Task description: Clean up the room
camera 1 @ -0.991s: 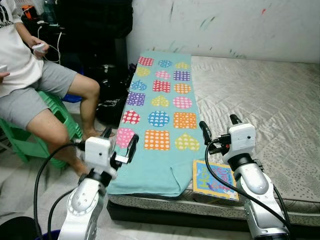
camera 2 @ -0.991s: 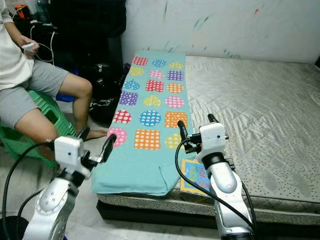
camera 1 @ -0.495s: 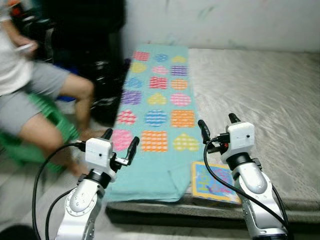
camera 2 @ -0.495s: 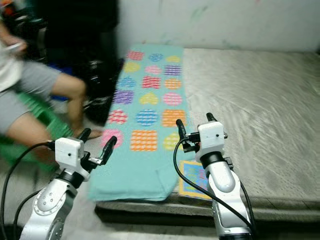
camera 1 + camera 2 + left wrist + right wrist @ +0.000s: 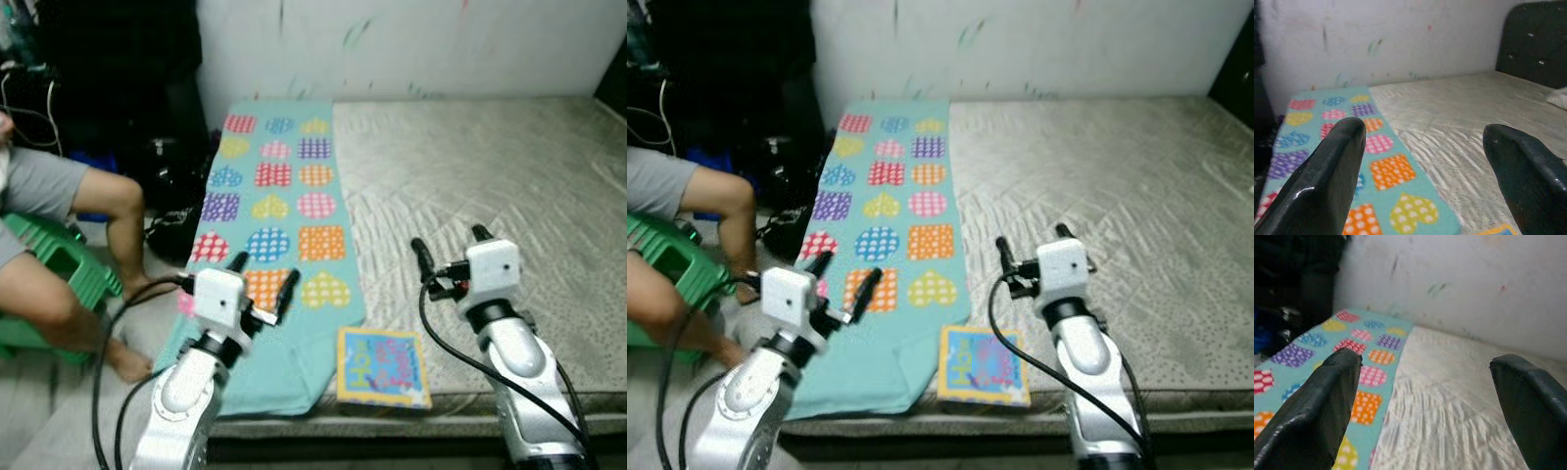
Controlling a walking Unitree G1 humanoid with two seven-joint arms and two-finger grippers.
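Note:
A teal blanket (image 5: pixel 279 211) printed with coloured dotted hearts and squares lies along the left side of a grey quilted mattress (image 5: pixel 490 176) and hangs over its front edge. A colourful picture book (image 5: pixel 382 366) rests flat at the mattress's front edge, just right of the blanket. My left gripper (image 5: pixel 263 276) is open, raised over the blanket's front left part. My right gripper (image 5: pixel 452 251) is open too, held above the mattress to the right of the book. Both wrist views look along spread black fingers (image 5: pixel 1327 176) (image 5: pixel 1317 401) toward the blanket and the wall.
A person (image 5: pixel 59 245) in grey shorts sits on a green plastic stool (image 5: pixel 54 284) at the left, bare foot on the floor beside the bed. Dark bags and cables (image 5: pixel 162 186) crowd the corner behind. A white marked wall (image 5: pixel 392 44) backs the bed.
The camera has swung to the right, so the bed sits more central and the person has slid toward the left edge. Both grippers stay open and raised as before.

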